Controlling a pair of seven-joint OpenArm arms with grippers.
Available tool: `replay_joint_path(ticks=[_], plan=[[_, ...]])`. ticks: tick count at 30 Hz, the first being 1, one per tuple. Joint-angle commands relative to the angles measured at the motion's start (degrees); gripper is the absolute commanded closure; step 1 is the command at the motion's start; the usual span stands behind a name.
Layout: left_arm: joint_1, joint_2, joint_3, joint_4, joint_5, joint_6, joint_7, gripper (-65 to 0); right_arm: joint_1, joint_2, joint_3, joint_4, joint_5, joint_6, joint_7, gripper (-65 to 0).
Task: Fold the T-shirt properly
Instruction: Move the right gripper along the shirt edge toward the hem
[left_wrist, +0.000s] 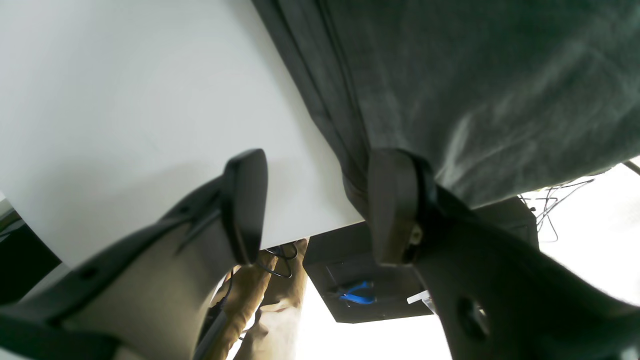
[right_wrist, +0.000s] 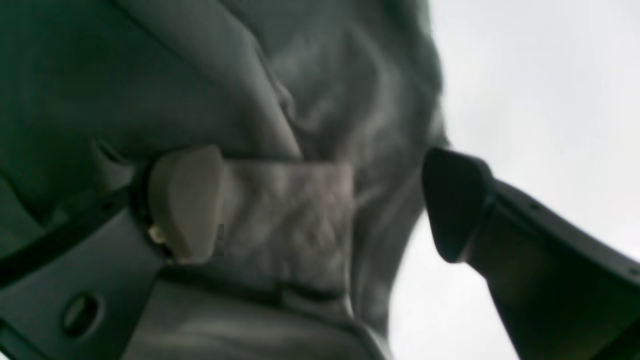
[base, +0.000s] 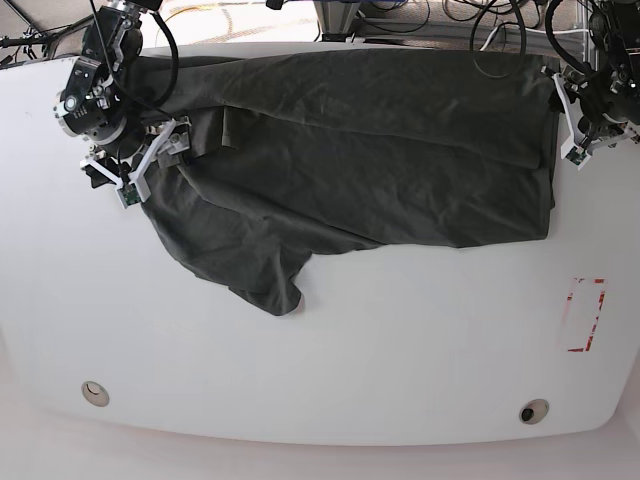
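Observation:
The dark charcoal-grey T-shirt (base: 380, 150) lies spread and wrinkled across the far half of the white table (base: 330, 350), with a bunched flap hanging toward the front left (base: 270, 280). My left gripper (left_wrist: 320, 207) is open at the shirt's far right edge. One of its fingers (left_wrist: 395, 210) is over the hem (left_wrist: 350, 165), the other over bare table. In the base view this gripper (base: 562, 105) is at the shirt's right corner. My right gripper (right_wrist: 320, 202) is open with shirt fabric (right_wrist: 295, 220) between its jaws. In the base view it (base: 150, 160) sits at the shirt's left edge.
A red-outlined rectangle (base: 585, 315) is marked on the table at the front right. Two round holes (base: 95, 392) (base: 533, 411) sit near the front edge. Cables lie behind the table (base: 440, 15). Blue-handled pliers (left_wrist: 357, 292) lie on a dark shelf beyond the table's edge.

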Motion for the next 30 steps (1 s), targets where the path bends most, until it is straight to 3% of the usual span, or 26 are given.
replay_joint_path(ticks=[1, 10, 18, 27, 30], plan=[[0.0, -0.9, -0.4, 1.0, -0.1, -0.1, -0.3, -30.6, 1.1, 0.8, 0.1, -1.2, -0.5, 0.1, 0.6, -59.6], [0.0, -0.9, -0.4, 0.9, 0.0, -0.1, -0.4, -30.6, 2.2, 0.9, 0.1, -5.7, -0.5, 0.1, 1.2, -58.7], [-0.5, -0.9, -0.4, 0.7, 0.2, -0.1, -0.4, -30.6, 1.4, 0.9, -0.1, -8.5, -0.5, 0.1, 3.7, -46.6], [-0.8, -0.9, -0.4, 0.7, 0.4, -0.1, -0.4, -30.6, 1.2, 0.8, -0.1, -9.8, -0.5, 0.1, 4.0, -42.0], [-0.8, -0.9, -0.4, 0.7, 0.4, -0.1, -0.4, -30.6, 1.2, 0.8, -0.1, -9.8, -0.5, 0.1, 4.0, -34.9]])
